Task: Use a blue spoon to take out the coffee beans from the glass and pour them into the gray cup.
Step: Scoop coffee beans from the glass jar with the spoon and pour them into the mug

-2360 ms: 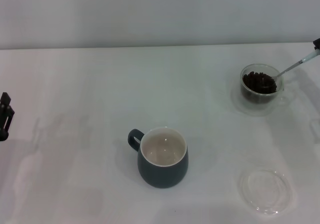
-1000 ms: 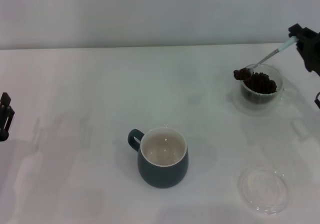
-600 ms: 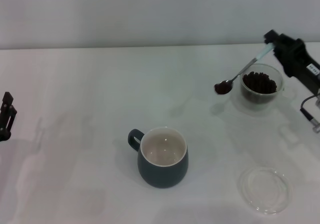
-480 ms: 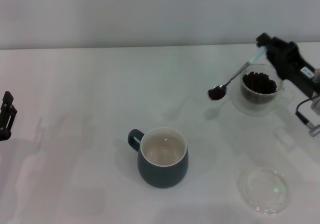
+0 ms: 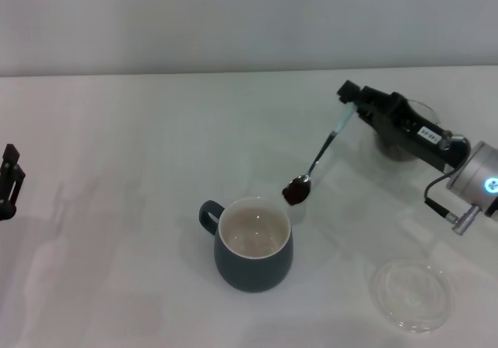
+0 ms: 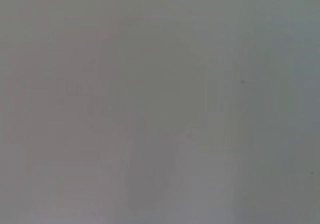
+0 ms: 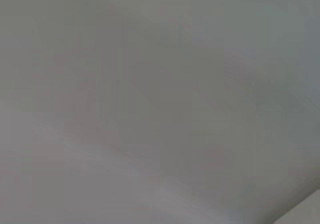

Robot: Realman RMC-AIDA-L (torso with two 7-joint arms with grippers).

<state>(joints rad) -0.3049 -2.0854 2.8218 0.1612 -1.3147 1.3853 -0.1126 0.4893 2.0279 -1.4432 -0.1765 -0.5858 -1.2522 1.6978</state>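
Observation:
In the head view my right gripper [image 5: 352,97] is shut on the pale blue handle of the blue spoon [image 5: 320,155]. The spoon slopes down to the left, and its bowl holds a heap of dark coffee beans [image 5: 295,193] just above the right rim of the gray cup [image 5: 254,244]. The cup stands upright at the front middle, its handle to the left, its creamy inside bare. The glass [image 5: 398,147] sits behind my right arm and is mostly hidden. My left gripper [image 5: 8,181] is parked at the left edge. Both wrist views show only plain grey.
A flat clear saucer [image 5: 412,293] lies at the front right of the white table [image 5: 140,145]. My right arm reaches in from the right edge over the glass. A pale wall runs along the back of the table.
My right gripper has lifted the loaded spoon out of the glass and carried it left and forward, from above the glass to the cup's right rim. The left arm has not moved.

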